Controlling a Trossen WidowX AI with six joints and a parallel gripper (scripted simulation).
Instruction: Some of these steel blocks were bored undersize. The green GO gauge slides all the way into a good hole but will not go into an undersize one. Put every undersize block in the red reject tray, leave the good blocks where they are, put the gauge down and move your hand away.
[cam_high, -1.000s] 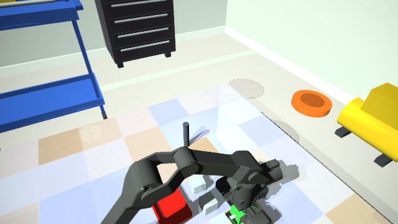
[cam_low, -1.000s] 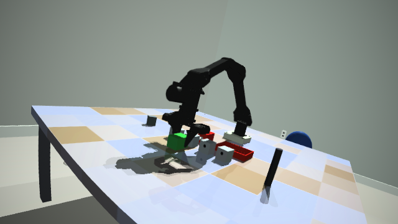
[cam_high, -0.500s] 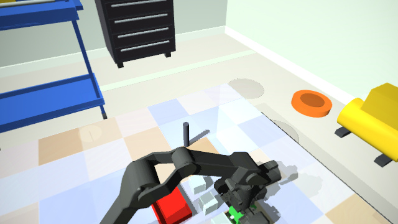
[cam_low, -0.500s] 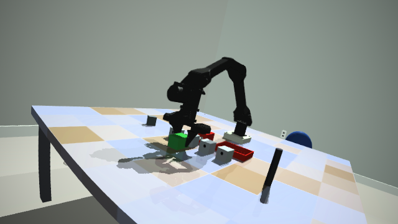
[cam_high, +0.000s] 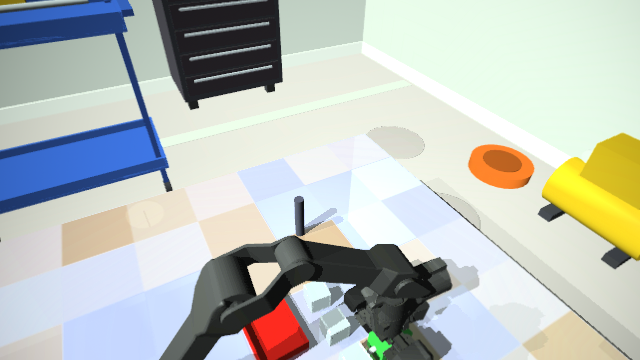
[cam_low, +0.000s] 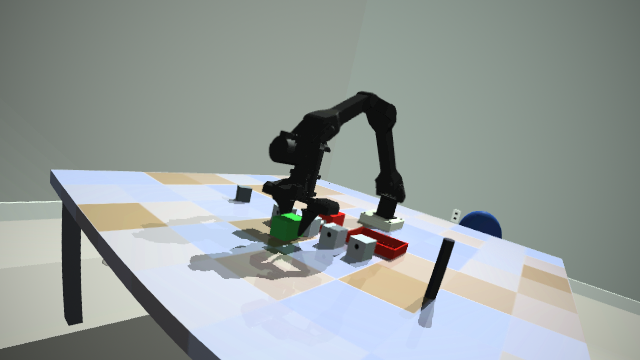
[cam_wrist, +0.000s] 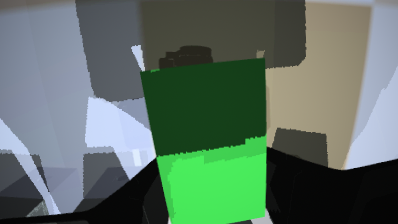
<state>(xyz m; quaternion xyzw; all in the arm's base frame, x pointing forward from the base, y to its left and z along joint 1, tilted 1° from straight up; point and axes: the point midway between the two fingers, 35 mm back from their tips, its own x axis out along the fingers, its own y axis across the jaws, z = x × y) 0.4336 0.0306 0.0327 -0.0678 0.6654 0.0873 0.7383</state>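
Your pincer (cam_high: 387, 345) (cam_low: 295, 220) (cam_wrist: 205, 150) grips the green GO gauge

You have the green GO gauge (cam_high: 378, 344) (cam_low: 285, 227) (cam_wrist: 212, 140) over the worktop (cam_high: 170, 260) (cam_low: 380, 330), near the steel blocks; in the top view the arm (cam_high: 340, 262) (cam_low: 385, 150) partly hides it, and you cannot make out its tip.

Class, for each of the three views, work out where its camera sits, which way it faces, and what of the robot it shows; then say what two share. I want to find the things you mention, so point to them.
Top: above the table, looking obliquely down and across the floor; bent black arm, gripper (cam_high: 377, 345) (cam_low: 292, 225) (cam_wrist: 205, 150).
Exterior: beyond the table's edge, facing the arm's pale base (cam_low: 367, 221); whole arm.
Wrist: on the arm, looking past the fingers; dark finger parts flank the green block-shaped gauge (cam_high: 378, 345) (cam_low: 285, 227) (cam_wrist: 212, 187).
Top and exterior share the upright black post (cam_high: 299, 217) (cam_low: 440, 270).
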